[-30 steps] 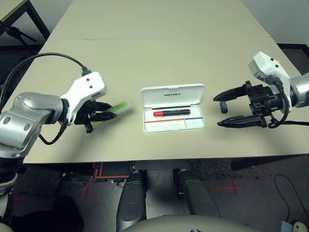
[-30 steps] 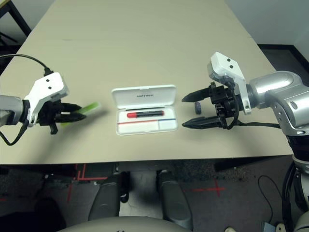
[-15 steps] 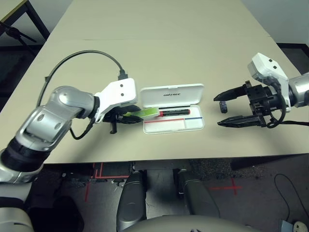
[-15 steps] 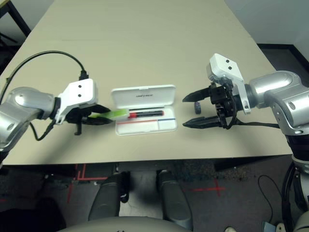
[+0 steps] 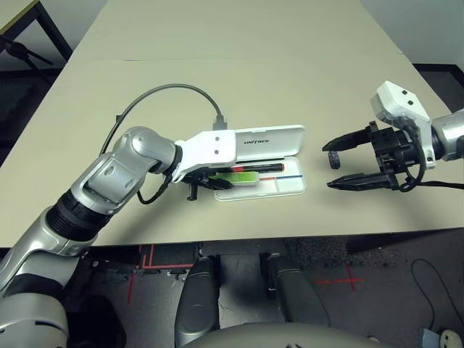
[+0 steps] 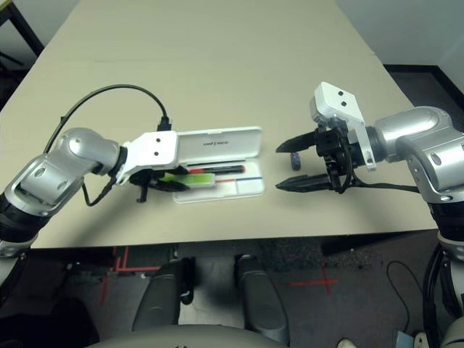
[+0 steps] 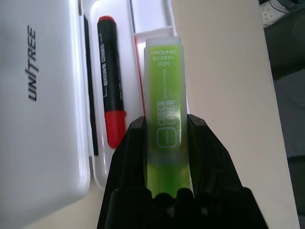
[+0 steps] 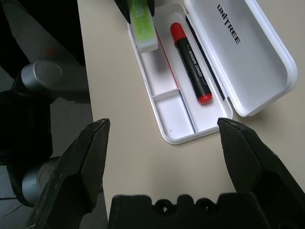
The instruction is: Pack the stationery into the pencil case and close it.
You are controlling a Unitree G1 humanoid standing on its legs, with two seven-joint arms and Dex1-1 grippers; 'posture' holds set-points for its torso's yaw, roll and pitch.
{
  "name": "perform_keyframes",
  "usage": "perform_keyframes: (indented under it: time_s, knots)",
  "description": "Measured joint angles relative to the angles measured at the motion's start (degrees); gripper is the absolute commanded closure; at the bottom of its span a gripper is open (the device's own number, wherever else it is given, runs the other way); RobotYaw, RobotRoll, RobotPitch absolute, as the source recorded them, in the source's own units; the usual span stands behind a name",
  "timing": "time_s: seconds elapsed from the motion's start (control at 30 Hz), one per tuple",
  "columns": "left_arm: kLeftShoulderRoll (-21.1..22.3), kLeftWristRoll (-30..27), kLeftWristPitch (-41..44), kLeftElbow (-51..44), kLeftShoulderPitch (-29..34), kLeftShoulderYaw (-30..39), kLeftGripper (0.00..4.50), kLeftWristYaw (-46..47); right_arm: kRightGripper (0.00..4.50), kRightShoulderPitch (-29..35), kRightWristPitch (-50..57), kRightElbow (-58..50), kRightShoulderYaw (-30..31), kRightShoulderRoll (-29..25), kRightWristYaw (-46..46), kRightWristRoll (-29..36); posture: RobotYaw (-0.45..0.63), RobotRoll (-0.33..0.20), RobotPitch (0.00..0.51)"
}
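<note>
Lime-green bar (image 7: 164,138) sits clamped in the left gripper (image 7: 166,131) over the open pencil case (image 5: 279,190), while the right gripper (image 5: 335,164) hangs spread wide.

left gripper (image 5: 217,180) holds green bar (image 5: 237,177) over pencil case (image 5: 261,168) left end, marker (image 5: 261,167) inside; right gripper (image 5: 342,164) wide open right of case, small dark block (image 5: 334,159) apparently between its fingers

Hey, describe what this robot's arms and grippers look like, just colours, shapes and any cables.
Both forearms are rounded, shiny silver metal. Each wrist carries a boxy white housing above the gripper. The left gripper and right gripper each have two black, tapering, pointed fingers. A thin black cable loops from the left forearm to its white housing; another black cable hangs beneath the right wrist.
</note>
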Motion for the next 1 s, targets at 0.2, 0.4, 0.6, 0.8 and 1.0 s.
perform_keyframes:
  time_s: [0.2, 0.4, 0.6, 0.8, 1.0]
  knots:
    - [-4.5, 2.2, 0.0, 1.7, -0.9, -2.1, 3.41, 0.2, 0.00, 0.1, -0.4, 0.4, 0.1, 0.2, 0.0, -1.1, -0.01, 0.000, 0.164]
    - [-8.1, 3.8, 0.0, 4.7, -1.8, -2.2, 3.41, 1.3, 0.00, 0.5, -0.6, 0.4, 0.1, 0.3, 0.0, -1.6, -0.02, 0.000, 0.165]
    - [-8.9, 4.6, 0.0, 5.3, -1.8, -2.2, 3.41, 1.5, 0.00, 0.9, -0.8, 0.4, 0.1, 0.3, -0.1, -1.7, -0.03, 0.000, 0.169]
    - [-10.1, 4.6, 1.0, 5.5, -1.6, -2.2, 3.41, 2.0, 0.00, 1.6, -0.8, 0.4, 0.1, 0.3, -0.4, -1.7, -0.03, 0.000, 0.168]
    - [-10.0, 4.6, 1.8, 5.4, -1.0, -2.2, 3.06, 2.2, 0.00, 1.6, -1.0, 0.4, 0.1, 0.4, -0.5, -1.8, -0.03, 0.000, 0.168]
